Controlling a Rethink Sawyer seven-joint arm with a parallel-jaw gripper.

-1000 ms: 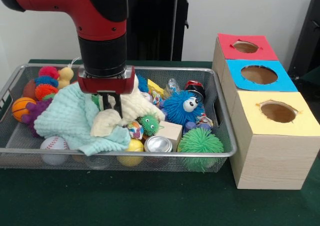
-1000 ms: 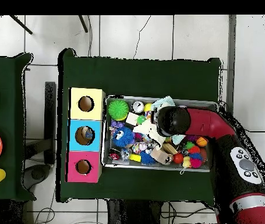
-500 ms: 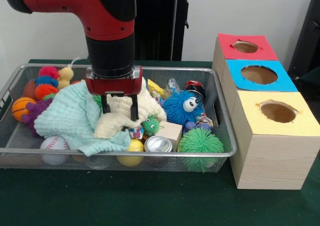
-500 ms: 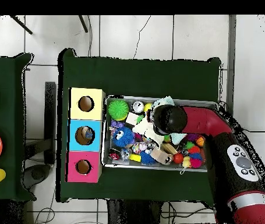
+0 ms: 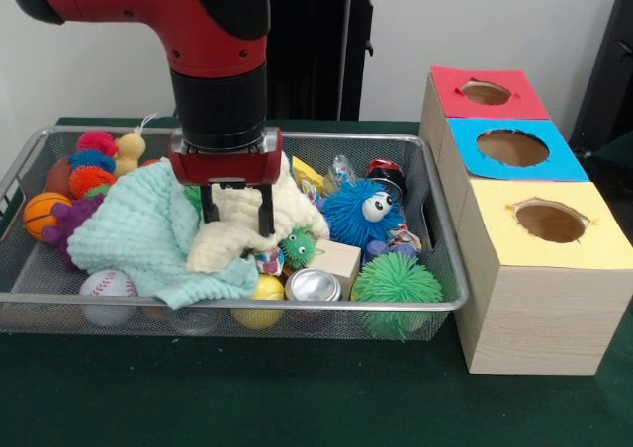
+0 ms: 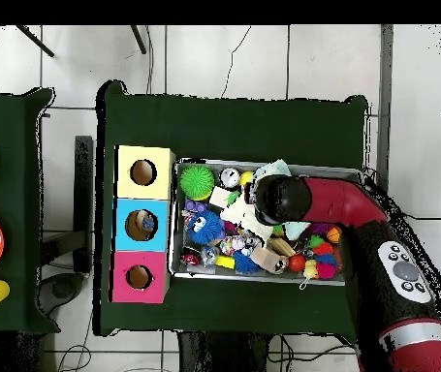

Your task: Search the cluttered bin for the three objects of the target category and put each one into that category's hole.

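Observation:
The silver wire-mesh bin (image 5: 198, 307) is heaped with toys, balls and cloths; it also shows in the overhead view (image 6: 174, 228). My gripper (image 5: 237, 215) hangs over the middle of the bin, open, with its two black fingers (image 5: 266, 215) down on either side of a fold of a cream cloth (image 5: 237, 237). A mint green cloth (image 5: 138, 234) lies to the left of it. To the right of the bin stands a row of wooden boxes with holes: red (image 5: 487, 93), blue (image 5: 512, 148), yellow (image 5: 549, 222). In the overhead view the arm (image 6: 282, 199) hides the gripper.
Around the cloths lie a blue fuzzy toy with an eye (image 5: 356, 213), a green spiky ball (image 5: 396, 282), a silver can (image 5: 313, 286), a wooden block (image 5: 339, 259), a baseball (image 5: 107, 287), a small basketball (image 5: 45, 212) and a yellow duck (image 5: 130, 150).
Over the last second the gripper moved a little to the right over the cream cloth and its fingers spread from close together to open. The last half second shows almost no motion.

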